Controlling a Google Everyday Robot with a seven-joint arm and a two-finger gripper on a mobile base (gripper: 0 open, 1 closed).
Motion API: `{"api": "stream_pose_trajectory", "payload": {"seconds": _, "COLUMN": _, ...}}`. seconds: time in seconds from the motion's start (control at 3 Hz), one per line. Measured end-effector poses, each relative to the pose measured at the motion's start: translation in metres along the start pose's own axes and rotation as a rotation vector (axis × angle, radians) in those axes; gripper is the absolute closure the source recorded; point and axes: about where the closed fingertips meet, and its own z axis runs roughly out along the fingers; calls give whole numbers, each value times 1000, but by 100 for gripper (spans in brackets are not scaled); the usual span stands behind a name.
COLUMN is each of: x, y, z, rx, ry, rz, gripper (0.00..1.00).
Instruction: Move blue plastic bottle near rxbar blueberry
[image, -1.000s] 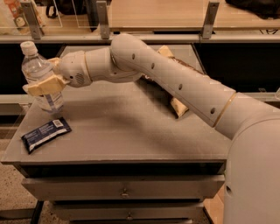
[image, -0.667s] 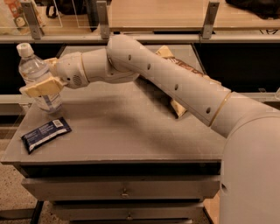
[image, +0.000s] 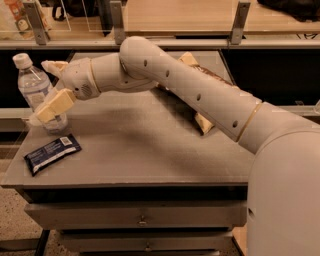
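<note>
The blue plastic bottle (image: 35, 87), clear with a white cap, is at the table's far left edge, its top leaning slightly left and its base at or just above the surface. My gripper (image: 45, 91) is open around the bottle, with one tan finger (image: 52, 106) across its lower front and the other behind it. The rxbar blueberry (image: 52, 153), a dark navy wrapper with white print, lies flat on the table just in front of the bottle, a short gap away.
My arm (image: 200, 95) stretches across the grey table (image: 150, 150) from the right. A brown-and-yellow chip bag (image: 202, 121) lies partly hidden under the arm. A shelf with posts runs behind the table. Drawers sit below the front edge.
The gripper has opened, and the bottle has moved a little to the left and down, tipping its top leftward. The rxbar has not moved.
</note>
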Motion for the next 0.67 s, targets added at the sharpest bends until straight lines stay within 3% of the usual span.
{"api": "stream_pose_trajectory", "payload": {"seconds": 0.33, "x": 1, "y": -11, "z": -18, "rx": 56, "ry": 8, "rz": 6, "gripper": 0}}
{"api": "stream_pose_trajectory", "payload": {"seconds": 0.67, "x": 1, "y": -26, "z": -50, "rx": 161, "ry": 68, "rz": 11, "gripper": 0}}
